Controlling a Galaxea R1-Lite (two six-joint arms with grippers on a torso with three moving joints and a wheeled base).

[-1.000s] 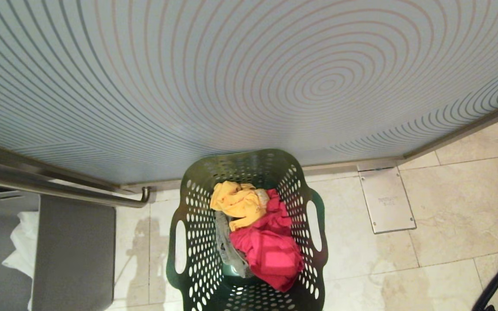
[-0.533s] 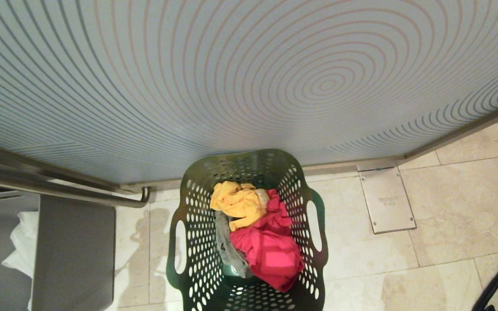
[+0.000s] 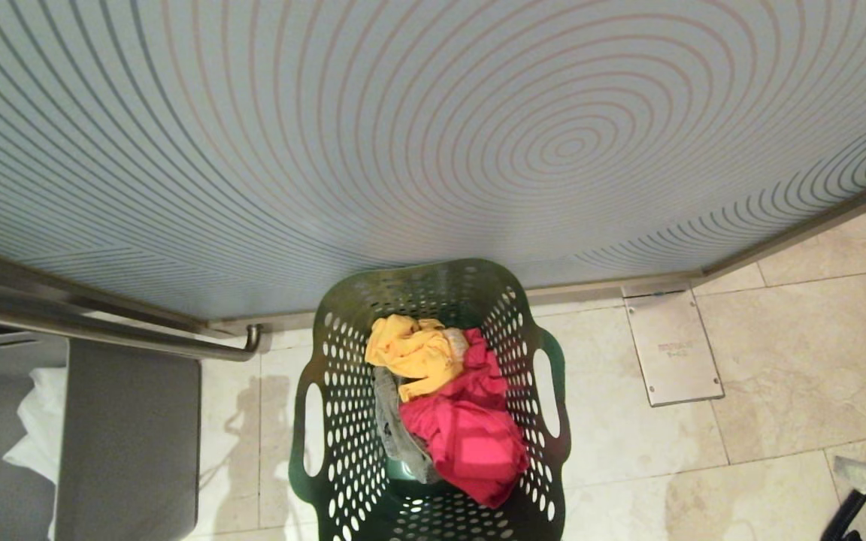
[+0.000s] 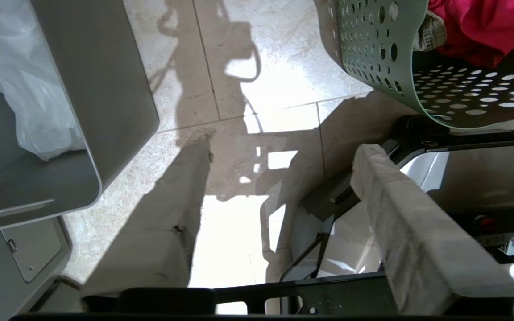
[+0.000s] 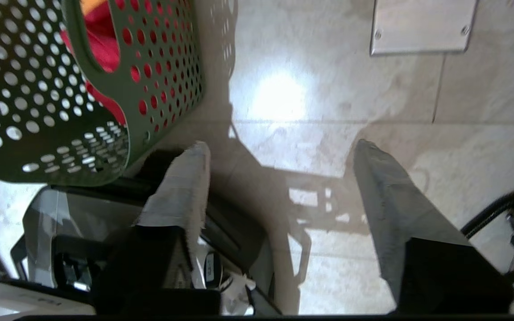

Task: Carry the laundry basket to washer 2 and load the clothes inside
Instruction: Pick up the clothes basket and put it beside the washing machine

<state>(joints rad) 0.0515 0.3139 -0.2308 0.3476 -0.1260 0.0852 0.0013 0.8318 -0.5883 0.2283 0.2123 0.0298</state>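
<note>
Basket (image 3: 433,406) sits on the floor by the frosted glass wall (image 3: 403,135), clothes (image 3: 448,413) all inside. Both hands hang low either side of it, left hand (image 4: 279,183) and right hand (image 5: 279,151) spread apart, gripping nothing. No washer in sight, so basically everything's left.

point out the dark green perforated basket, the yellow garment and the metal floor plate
dark green perforated plastic laundry basket (image 3: 335,391), head view, left wall
bright yellow garment (image 3: 412,353), head view, middle of cloth
grey metal floor plate (image 3: 672,349), head view, centre
</note>
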